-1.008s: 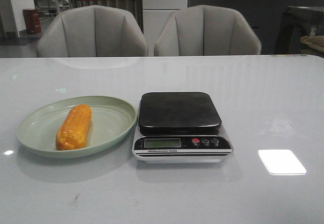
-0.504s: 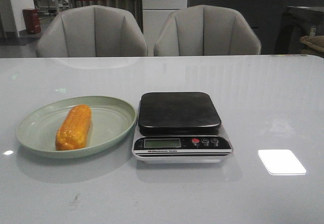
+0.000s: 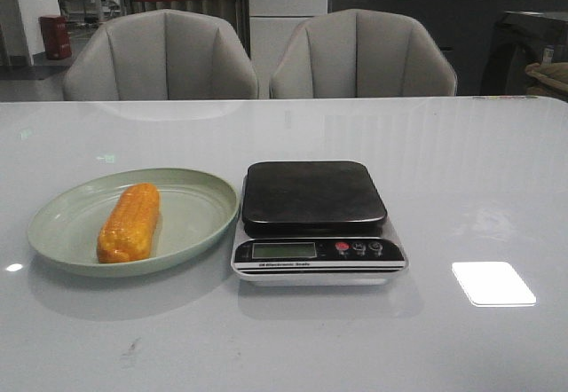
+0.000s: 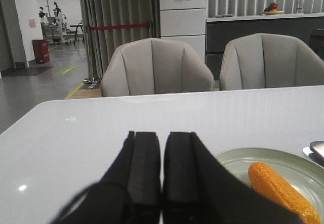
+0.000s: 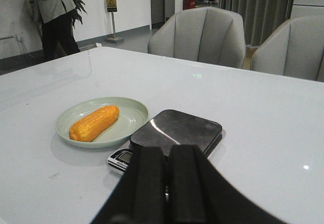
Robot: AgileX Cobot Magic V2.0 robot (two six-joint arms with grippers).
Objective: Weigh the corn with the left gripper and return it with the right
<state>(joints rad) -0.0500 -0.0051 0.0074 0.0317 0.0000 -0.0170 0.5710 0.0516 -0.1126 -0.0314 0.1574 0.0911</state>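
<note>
The orange-yellow corn (image 3: 130, 223) lies on the pale green plate (image 3: 197, 199) at the left of the white table. A kitchen scale (image 3: 315, 219) with a bare black platform stands just right of the plate. Neither gripper shows in the front view. In the left wrist view my left gripper (image 4: 162, 135) is shut and empty, back from the plate (image 4: 238, 159), with the corn (image 4: 281, 191) off to one side. In the right wrist view my right gripper (image 5: 167, 149) is shut and empty, near the scale (image 5: 177, 130), with the corn (image 5: 94, 122) on the plate (image 5: 130, 113) beyond.
Two grey chairs (image 3: 165, 55) (image 3: 362, 53) stand behind the table's far edge. A bright light patch (image 3: 493, 283) reflects on the tabletop at the right. A person (image 5: 53, 11) stands far off beyond the table in the right wrist view.
</note>
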